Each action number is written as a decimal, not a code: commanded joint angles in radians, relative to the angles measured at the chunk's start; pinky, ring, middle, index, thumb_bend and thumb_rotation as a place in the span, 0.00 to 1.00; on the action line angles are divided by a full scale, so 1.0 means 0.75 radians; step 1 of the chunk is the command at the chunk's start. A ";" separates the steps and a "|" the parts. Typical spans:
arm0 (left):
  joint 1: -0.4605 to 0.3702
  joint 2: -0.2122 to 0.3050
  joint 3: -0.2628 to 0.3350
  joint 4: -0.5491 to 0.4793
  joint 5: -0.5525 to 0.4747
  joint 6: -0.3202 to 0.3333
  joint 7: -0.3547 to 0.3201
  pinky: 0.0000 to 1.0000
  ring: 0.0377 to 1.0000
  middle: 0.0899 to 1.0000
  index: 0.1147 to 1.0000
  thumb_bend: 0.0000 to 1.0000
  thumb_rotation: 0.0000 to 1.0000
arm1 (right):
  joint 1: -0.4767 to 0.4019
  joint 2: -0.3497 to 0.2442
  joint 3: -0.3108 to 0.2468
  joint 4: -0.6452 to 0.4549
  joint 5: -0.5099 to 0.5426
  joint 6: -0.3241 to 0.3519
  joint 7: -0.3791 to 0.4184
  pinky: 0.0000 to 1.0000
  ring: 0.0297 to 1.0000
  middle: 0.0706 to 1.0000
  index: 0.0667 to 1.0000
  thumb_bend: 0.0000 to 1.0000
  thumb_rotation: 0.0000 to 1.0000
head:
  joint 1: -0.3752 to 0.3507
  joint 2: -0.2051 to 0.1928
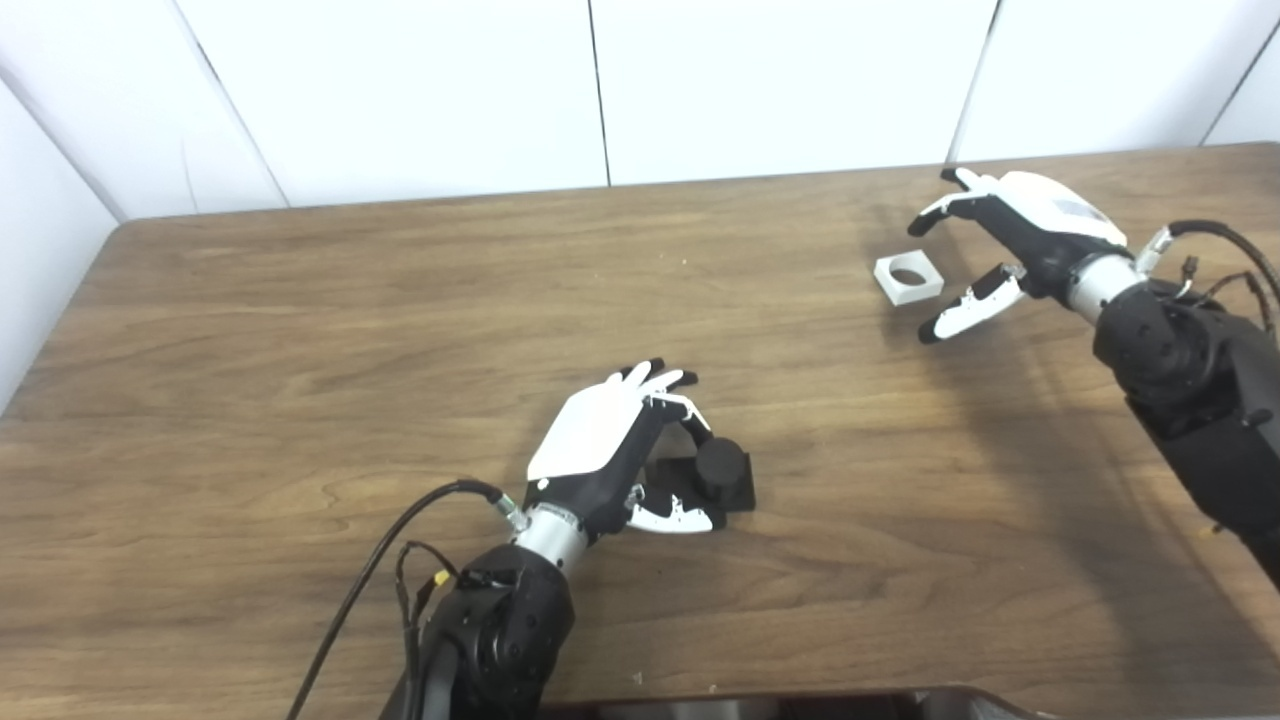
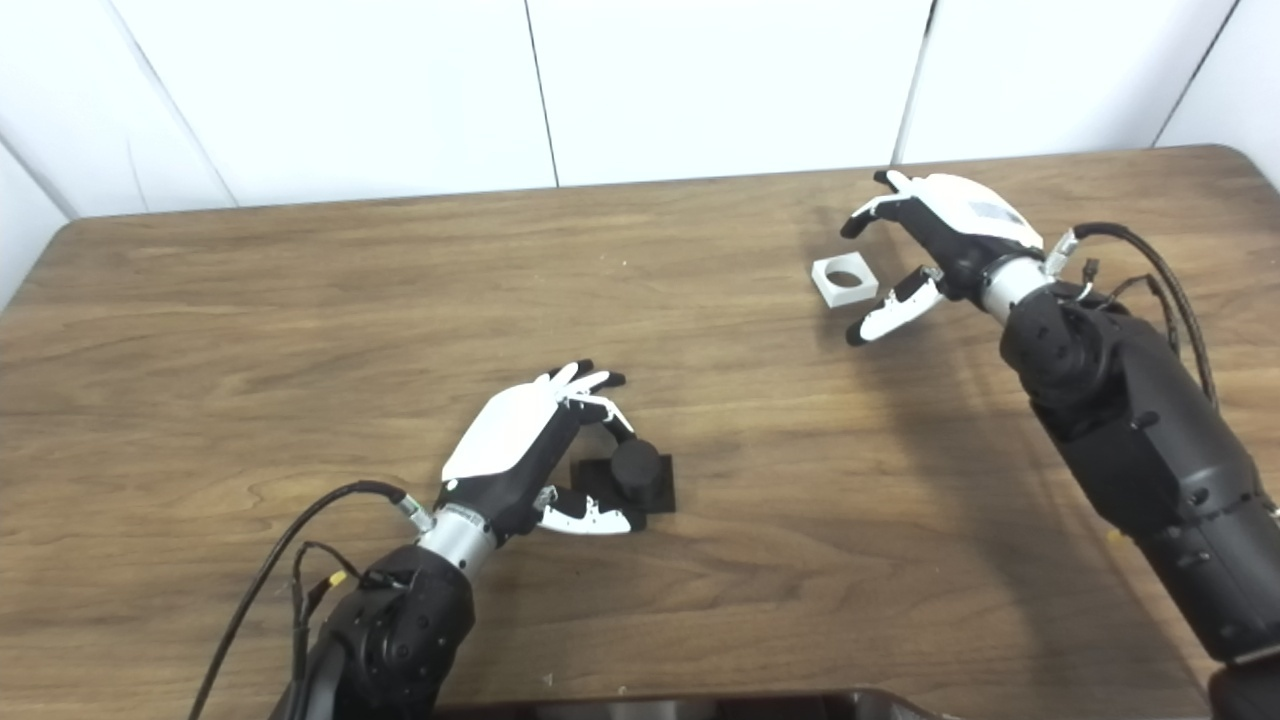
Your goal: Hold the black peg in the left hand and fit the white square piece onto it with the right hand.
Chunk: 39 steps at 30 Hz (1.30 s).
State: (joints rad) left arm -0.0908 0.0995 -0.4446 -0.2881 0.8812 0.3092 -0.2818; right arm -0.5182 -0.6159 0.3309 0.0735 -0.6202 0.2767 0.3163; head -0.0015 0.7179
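Observation:
The black peg (image 1: 722, 468), a short cylinder on a square black base, stands on the wooden table (image 1: 300, 330) near the middle front. My left hand (image 1: 625, 450) curls around its left side, fingers above and thumb below, close to it but not visibly clamped. The white square piece (image 1: 908, 278) with a round hole lies flat at the far right. My right hand (image 1: 1000, 245) hovers just right of it, open, fingers spread over its far side and thumb toward its near side, not touching.
A white panelled wall (image 1: 600, 90) runs behind the table's far edge. A dark edge (image 1: 800, 705) shows along the bottom of the picture. Black cables (image 1: 380, 560) trail from the left wrist.

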 commanded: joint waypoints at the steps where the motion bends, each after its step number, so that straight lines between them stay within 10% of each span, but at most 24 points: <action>1: -0.015 0.006 0.001 0.016 0.033 0.002 0.008 1.00 1.00 0.91 0.42 0.50 0.09 | -0.098 -0.024 -0.009 -0.018 -0.049 -0.046 -0.008 1.00 1.00 0.99 0.72 0.90 0.18 | 0.001 0.000; 39: -0.020 -0.032 0.004 0.016 0.039 0.015 0.018 1.00 1.00 0.91 0.43 0.50 0.09 | -0.253 0.058 0.018 0.282 -0.157 -0.170 -0.002 1.00 1.00 0.98 0.65 0.85 0.18 | 0.011 -0.007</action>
State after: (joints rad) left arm -0.0917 0.0757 -0.4426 -0.2786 0.8880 0.3134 -0.2717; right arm -0.6464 -0.5705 0.3561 0.2969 -0.7303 0.1815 0.3497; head 0.0061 0.7118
